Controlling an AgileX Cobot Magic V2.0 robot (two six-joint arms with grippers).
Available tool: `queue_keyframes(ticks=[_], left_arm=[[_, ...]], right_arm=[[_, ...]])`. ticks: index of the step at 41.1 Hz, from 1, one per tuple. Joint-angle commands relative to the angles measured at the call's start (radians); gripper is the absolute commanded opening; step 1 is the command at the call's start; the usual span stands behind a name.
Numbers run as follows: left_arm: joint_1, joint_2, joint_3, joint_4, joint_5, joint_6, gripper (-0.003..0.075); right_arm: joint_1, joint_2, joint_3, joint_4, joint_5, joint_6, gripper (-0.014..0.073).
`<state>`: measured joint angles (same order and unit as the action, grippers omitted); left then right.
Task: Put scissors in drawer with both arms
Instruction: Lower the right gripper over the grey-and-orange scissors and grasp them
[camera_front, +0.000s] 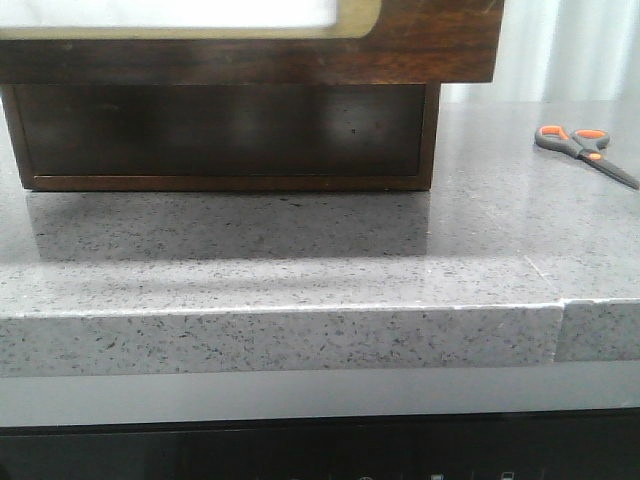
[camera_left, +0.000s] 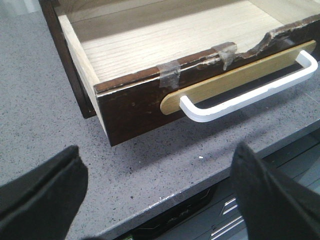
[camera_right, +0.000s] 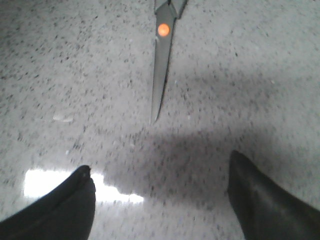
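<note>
One pair of scissors (camera_front: 585, 150) lies flat on the grey speckled worktop (camera_front: 300, 260), at about 2 o'clock in the front view, well apart from the cabinet. Its two orange-lined finger loops point toward the cabinet and its closed blades point away toward the 4 o'clock edge of that view. In the right wrist view the blade tip and one orange pivot dot of the scissors (camera_right: 161, 65) show, with nothing touching them.

One drawer (camera_left: 165, 65) stands pulled out of the dark brown cabinet (camera_front: 220, 135). Its pale wooden floor shows nothing lying in it. On its front sit one cream panel and one white bar handle (camera_left: 250, 92); its top edge is chipped, and two strips of clear tape (camera_left: 169, 76) cross it.

The left gripper (camera_left: 160, 195) hangs before the drawer front, its two dark fingers spread wide, holding nothing. The right gripper (camera_right: 160, 195) hovers above the worktop just short of the blade tip, its two fingers likewise spread and empty.
</note>
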<state>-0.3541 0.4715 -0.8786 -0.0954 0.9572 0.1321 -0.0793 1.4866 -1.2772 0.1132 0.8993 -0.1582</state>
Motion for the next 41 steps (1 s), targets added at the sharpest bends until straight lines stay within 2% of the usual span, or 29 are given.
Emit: queue_keyframes(ticks=[1,21,31,41], left_arm=[[-0.007,0.006,-0.029,-0.007,-0.075,-0.006,0.0564],[-0.007,0.006,-0.029,-0.007,-0.075,-0.006,0.0564],[-0.007,0.006,-0.029,-0.007,-0.075,-0.006,0.0564],[-0.007,0.006,-0.029,-0.007,-0.075,-0.006,0.0564]], right_arm=[[0.007,0.052,-0.109,0.013,-0.01,-0.018,0.057],[0.033,0.333,-0.354,0.016,0.001,-0.016,0.0566],[0.033,0.411,-0.405,0.024,0.015,-0.01,0.0402],[0.032,0.439,-0.411,0.027,-0.002,0.0,0.0373]])
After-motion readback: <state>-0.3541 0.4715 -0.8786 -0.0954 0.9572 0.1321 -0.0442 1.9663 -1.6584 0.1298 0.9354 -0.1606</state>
